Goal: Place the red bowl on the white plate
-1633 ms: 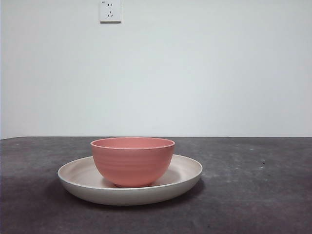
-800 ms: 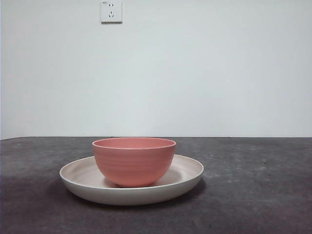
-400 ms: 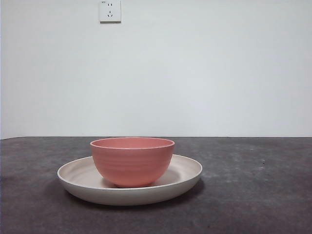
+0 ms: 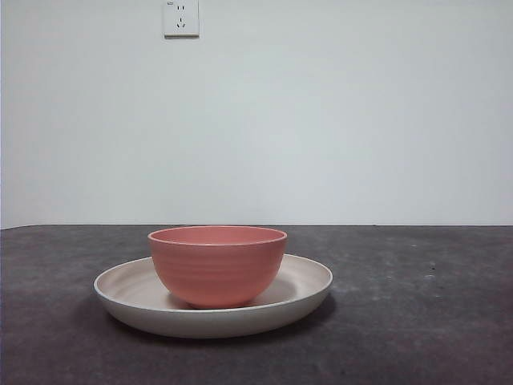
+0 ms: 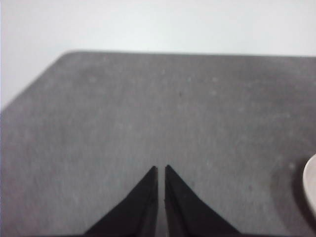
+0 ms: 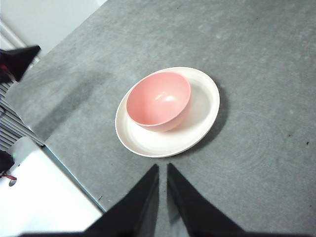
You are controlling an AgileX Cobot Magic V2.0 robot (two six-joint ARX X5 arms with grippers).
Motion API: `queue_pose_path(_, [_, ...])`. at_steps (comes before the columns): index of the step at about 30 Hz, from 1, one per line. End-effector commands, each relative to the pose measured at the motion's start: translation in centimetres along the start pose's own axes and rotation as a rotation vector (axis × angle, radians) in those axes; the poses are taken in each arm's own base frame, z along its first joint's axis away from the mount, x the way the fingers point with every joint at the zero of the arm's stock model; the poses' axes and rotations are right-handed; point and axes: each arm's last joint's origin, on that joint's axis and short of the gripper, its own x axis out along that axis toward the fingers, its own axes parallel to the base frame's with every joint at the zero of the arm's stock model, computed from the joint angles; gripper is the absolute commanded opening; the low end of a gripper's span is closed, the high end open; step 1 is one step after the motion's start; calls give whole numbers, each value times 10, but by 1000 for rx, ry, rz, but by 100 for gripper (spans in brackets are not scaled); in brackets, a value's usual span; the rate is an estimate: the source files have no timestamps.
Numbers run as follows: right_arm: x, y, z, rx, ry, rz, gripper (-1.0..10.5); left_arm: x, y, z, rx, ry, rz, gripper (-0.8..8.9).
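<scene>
Dark grey tabletop (image 4: 417,321) is carrying the red bowl (image 4: 217,265), which is sitting upright inside the white plate (image 4: 309,293), a little off-centre. The bowl is judged stiff, light and smooth-sided, best taken at its rim. The right pincer (image 6: 162,168) is being held high above the plate, jaws nearly together, empty; the left pincer (image 5: 161,169) is likewise narrowed, empty and being kept aside.

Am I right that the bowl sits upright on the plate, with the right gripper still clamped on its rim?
Not quite. The bowl does sit upright on the plate, but nothing grips its rim. In the right wrist view, the right gripper is shut, holds nothing and hangs well clear of both. The front view shows no arm near them.
</scene>
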Motion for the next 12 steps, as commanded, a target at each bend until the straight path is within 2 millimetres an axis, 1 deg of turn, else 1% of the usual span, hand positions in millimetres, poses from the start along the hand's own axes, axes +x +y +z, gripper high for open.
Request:
queue_pose_path(1, [-1, 1, 2, -7, -11, 7, 22, 4, 0, -10, -42, 3, -1, 24])
queue_pose_path(7, [-1, 1, 2, -7, -11, 7, 22, 9, -1, -24, -45, 23, -12, 24])
queue_pose_path(12, [-1, 1, 2, -7, -11, 7, 22, 12, -1, -27, -43, 3, -15, 24])
